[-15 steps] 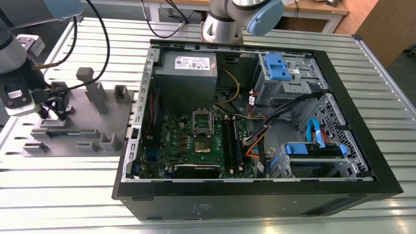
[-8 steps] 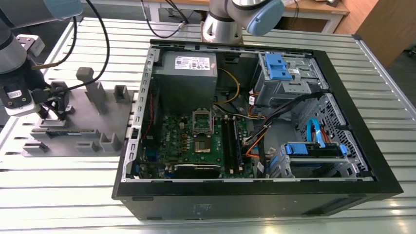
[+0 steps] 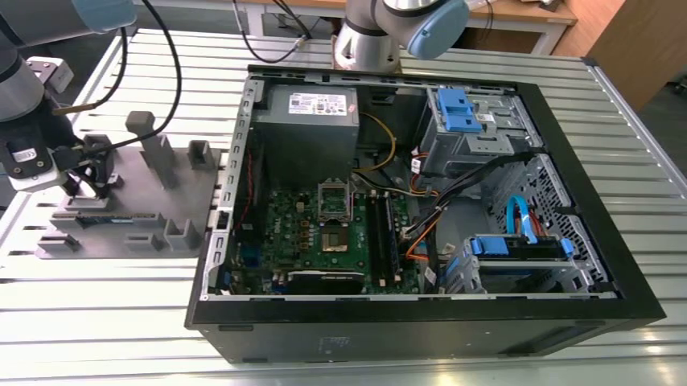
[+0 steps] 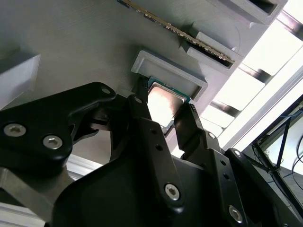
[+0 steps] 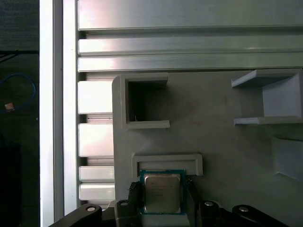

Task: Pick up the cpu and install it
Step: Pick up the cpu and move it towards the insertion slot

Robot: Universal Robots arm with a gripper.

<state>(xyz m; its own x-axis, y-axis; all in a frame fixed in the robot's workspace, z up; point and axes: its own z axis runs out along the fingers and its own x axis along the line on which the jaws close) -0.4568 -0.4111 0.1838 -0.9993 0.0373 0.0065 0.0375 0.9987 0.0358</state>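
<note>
The power supply label (image 3: pixel 311 103) carries print that cannot be read.

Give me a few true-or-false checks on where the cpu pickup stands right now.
1. The cpu lies in its holder on the grey fixture plate. True.
2. The gripper hangs over the open computer case. False: it is down at the cpu on the fixture plate, to the exterior view's left of the case.
3. The cpu lies with its metal top facing down. False: the silvery top faces up, as both wrist views show.
4. A green memory stick also sits on the fixture plate. True.
</note>
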